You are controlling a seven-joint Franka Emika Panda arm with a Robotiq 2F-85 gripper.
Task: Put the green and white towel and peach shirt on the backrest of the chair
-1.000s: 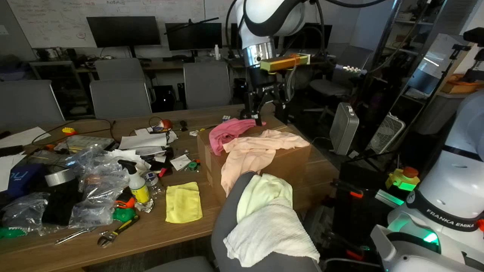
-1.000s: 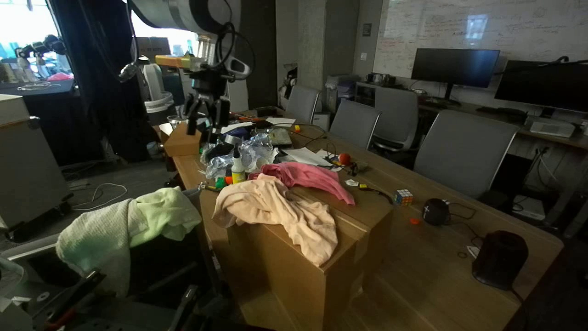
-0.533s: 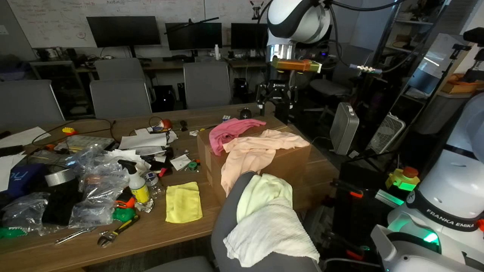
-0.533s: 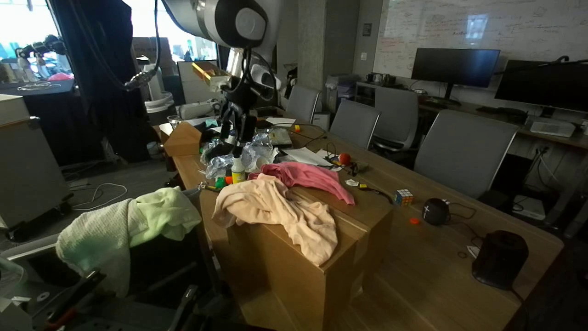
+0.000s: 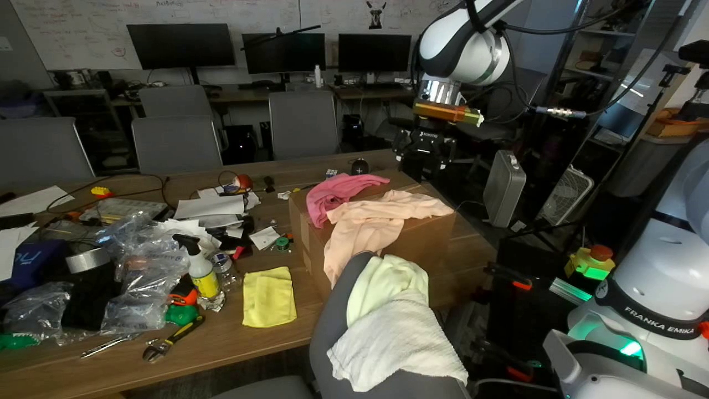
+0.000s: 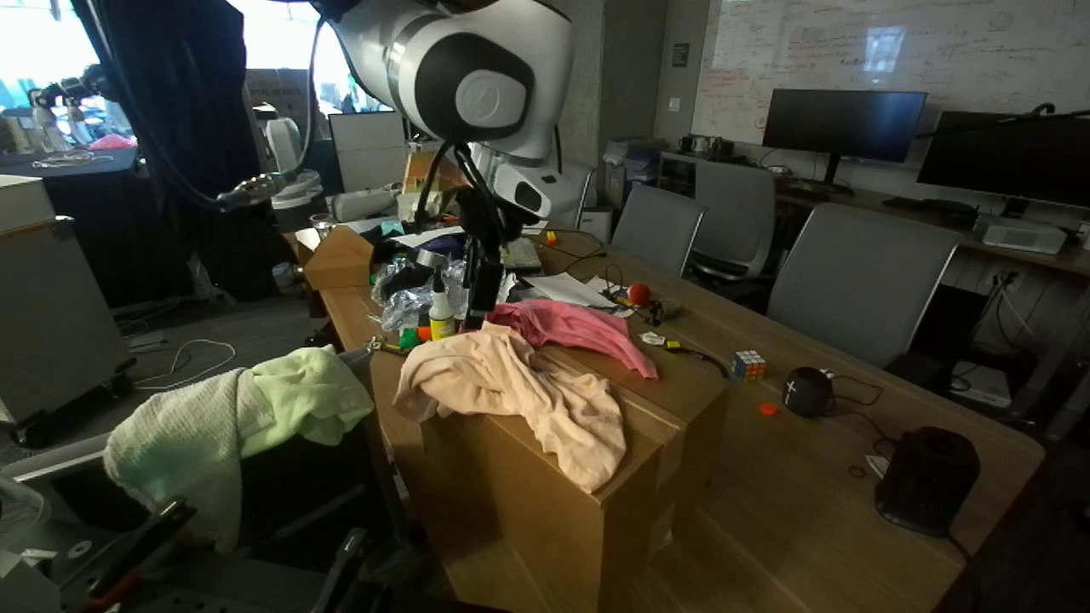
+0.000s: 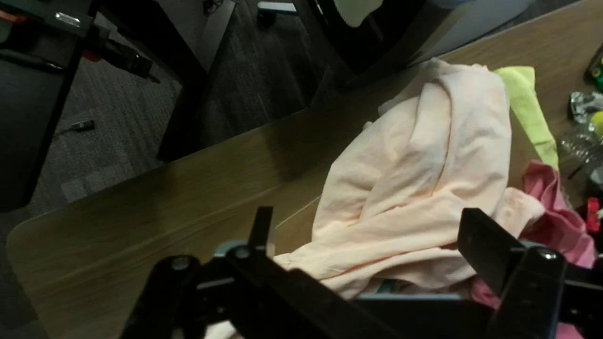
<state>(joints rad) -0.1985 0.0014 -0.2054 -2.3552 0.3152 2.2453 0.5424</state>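
Observation:
The peach shirt (image 5: 376, 217) lies crumpled over the top of a cardboard box, and its near part hangs down the box side in both exterior views (image 6: 519, 375). The green and white towel (image 5: 396, 327) is draped over the dark grey backrest of the chair (image 5: 334, 338); it also shows in an exterior view (image 6: 272, 404). My gripper (image 5: 422, 165) is in the air above the far side of the box, open and empty. In the wrist view its fingers (image 7: 367, 213) are wide apart, with the peach shirt (image 7: 419, 183) beneath and beyond them. A small teal patch shows below the shirt's folds.
The cardboard box (image 6: 536, 502) stands on the wooden table beside the chair. A pink cloth (image 5: 340, 195) lies on the box next to the shirt. A yellow cloth (image 5: 270, 297), spray bottle (image 5: 200, 271) and plastic bags (image 5: 141, 271) lie on the table. A dark speaker (image 6: 928, 481) stands near the table end.
My gripper has moved rightward in both exterior views, lower and nearer to the box and shirt in one. The shirt, towel and pink cloth have not moved.

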